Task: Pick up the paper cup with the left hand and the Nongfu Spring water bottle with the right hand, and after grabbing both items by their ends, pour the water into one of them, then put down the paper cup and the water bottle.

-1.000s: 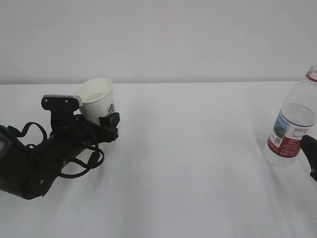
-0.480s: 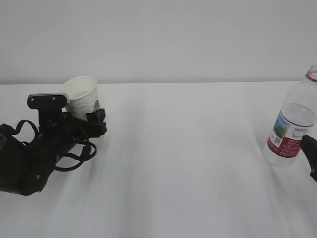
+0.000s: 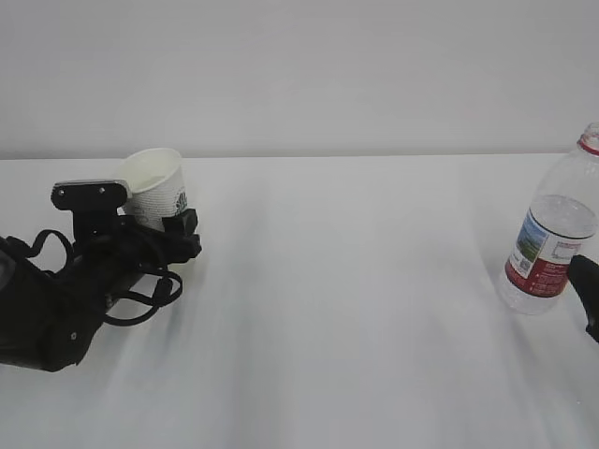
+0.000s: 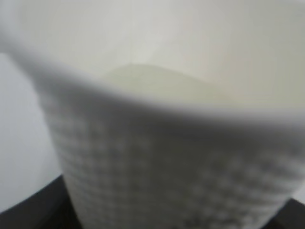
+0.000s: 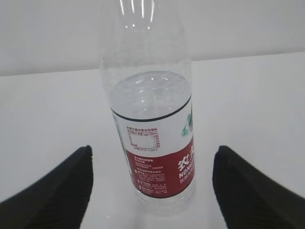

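The white paper cup (image 3: 157,187) is at the far left, tilted slightly, standing on the table. My left gripper (image 3: 165,221) is open around its lower part, one black finger (image 3: 185,230) showing on its right side. The left wrist view is filled by the cup's textured wall (image 4: 167,152) and its pale inside. The Nongfu Spring water bottle (image 3: 552,243) stands upright at the right edge, partly full of clear water (image 5: 147,93). My right gripper (image 5: 152,191) is open around the bottle (image 5: 157,143), its fingers (image 5: 57,191) well clear of both sides.
A white table (image 3: 356,309) runs under a plain pale wall. The black left arm with its loose cables (image 3: 65,299) lies low along the table's left front. Only a corner of the right gripper (image 3: 588,295) shows at the right edge.
The left arm has pushed the cup to the left, then nearly stopped over the last half second. The bottle and the right gripper have not moved.
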